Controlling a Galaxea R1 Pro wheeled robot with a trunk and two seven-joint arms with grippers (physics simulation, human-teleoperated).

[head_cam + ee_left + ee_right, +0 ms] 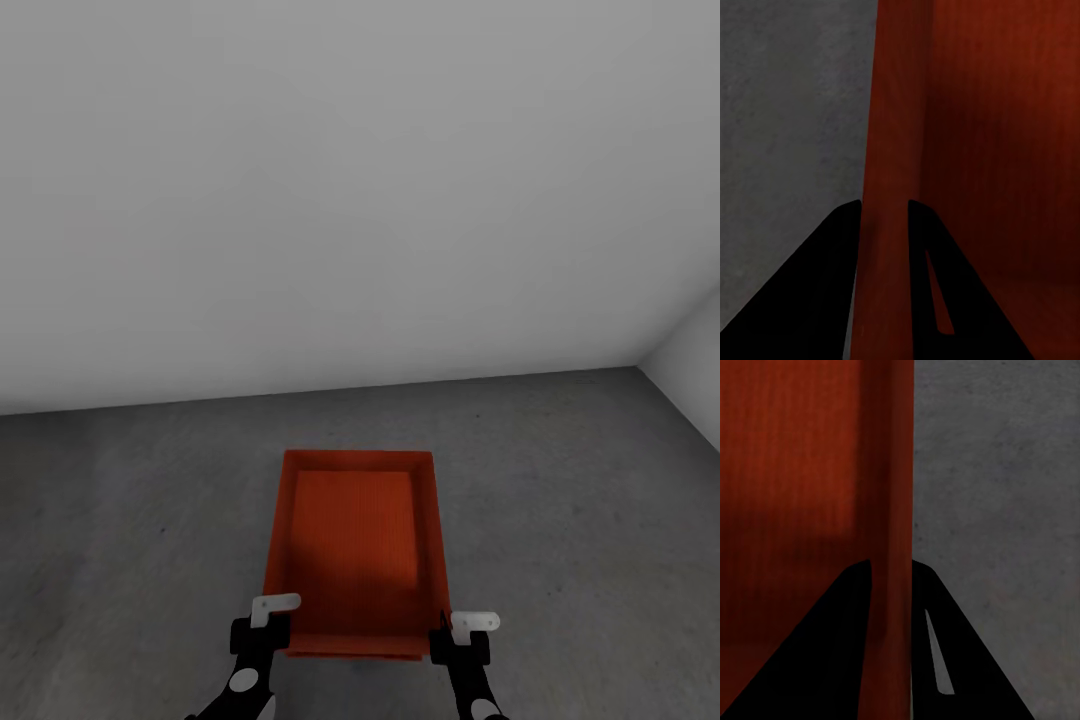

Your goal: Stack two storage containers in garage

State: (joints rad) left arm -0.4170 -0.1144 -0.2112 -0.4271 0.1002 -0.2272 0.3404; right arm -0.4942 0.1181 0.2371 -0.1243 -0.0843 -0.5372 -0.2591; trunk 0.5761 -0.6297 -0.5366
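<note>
While both arms are carrying it, one storage container (352,545) is hanging at six o'clock over the garage's grey floor (130,520). The left end effector (262,632) and right end effector (458,640) are each pinching a side wall. Setting down and stacking the second are, I judge, remaining.

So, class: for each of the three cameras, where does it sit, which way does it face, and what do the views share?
Head view: high on the robot, facing forward and down at the storage container, the floor and a white wall; the left claw and right claw show.
Left wrist view: along that claw's fingers straddling a container wall.
Right wrist view: the same, fingers straddling the opposite wall.
Shared: container and floor.
</note>
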